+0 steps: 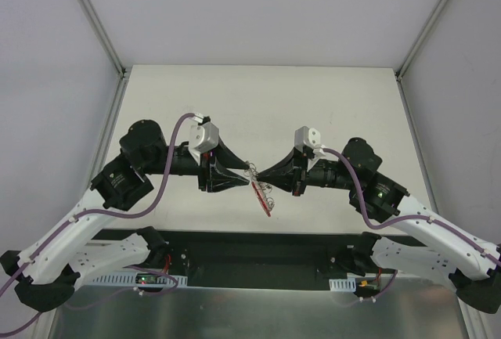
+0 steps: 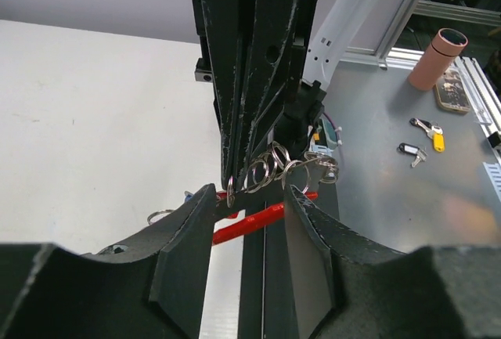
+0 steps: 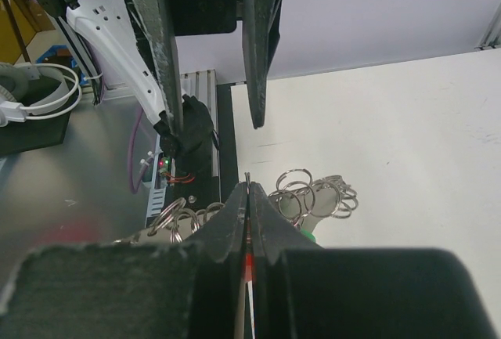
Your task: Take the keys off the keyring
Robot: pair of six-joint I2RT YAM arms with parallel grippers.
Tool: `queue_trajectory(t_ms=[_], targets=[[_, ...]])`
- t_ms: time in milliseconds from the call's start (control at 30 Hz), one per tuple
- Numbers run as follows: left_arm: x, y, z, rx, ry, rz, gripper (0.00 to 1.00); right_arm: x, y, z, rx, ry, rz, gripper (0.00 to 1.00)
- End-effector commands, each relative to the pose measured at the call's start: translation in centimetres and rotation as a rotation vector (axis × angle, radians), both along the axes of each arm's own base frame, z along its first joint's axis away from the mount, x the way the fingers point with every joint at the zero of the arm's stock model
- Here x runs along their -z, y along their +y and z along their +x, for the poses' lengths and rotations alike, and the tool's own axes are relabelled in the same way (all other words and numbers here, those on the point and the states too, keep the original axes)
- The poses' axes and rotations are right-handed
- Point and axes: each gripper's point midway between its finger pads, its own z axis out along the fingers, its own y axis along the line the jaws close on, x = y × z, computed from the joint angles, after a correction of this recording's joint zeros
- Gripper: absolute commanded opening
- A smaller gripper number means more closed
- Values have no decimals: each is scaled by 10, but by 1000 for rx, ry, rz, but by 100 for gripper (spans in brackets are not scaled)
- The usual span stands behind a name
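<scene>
The keyring is a chain of thin silvery rings (image 2: 270, 165) joined to a red curved band (image 2: 252, 221). It hangs between my two grippers above the table's near edge, and the red band (image 1: 264, 200) shows from above. My right gripper (image 3: 247, 186) is shut on a thin ring edge, with red showing between its pads. It reaches down into the left wrist view (image 2: 232, 189). My left gripper (image 2: 250, 194) stands open, its fingers on either side of the red band and apart from it. Among the rings (image 3: 305, 194) I cannot single out the keys.
Nothing lies on the white table (image 1: 313, 104). On the metal bench beyond the table edge lie two spare keys (image 2: 427, 129) and a pink cylinder (image 2: 438, 57). Headphones (image 3: 35, 88) sit on the bench.
</scene>
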Motion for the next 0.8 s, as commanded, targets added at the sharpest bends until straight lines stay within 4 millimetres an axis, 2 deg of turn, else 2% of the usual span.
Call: queue_trajectory(t_ms=[0,200,667,767], targets=[[-2,-2,-1,27,-23,0,39,-30,-4,-10,-34,-79,86,1],[6,-8,2,41,12,22,32,-33,-2,-6,-11,-65,93,1],[33,-10,12,19,3,75,31,-34,3,-11,-48,-53,85,1],[33,-12,10,40,4,76,30,-35,4,-12,-56,-54,84,1]])
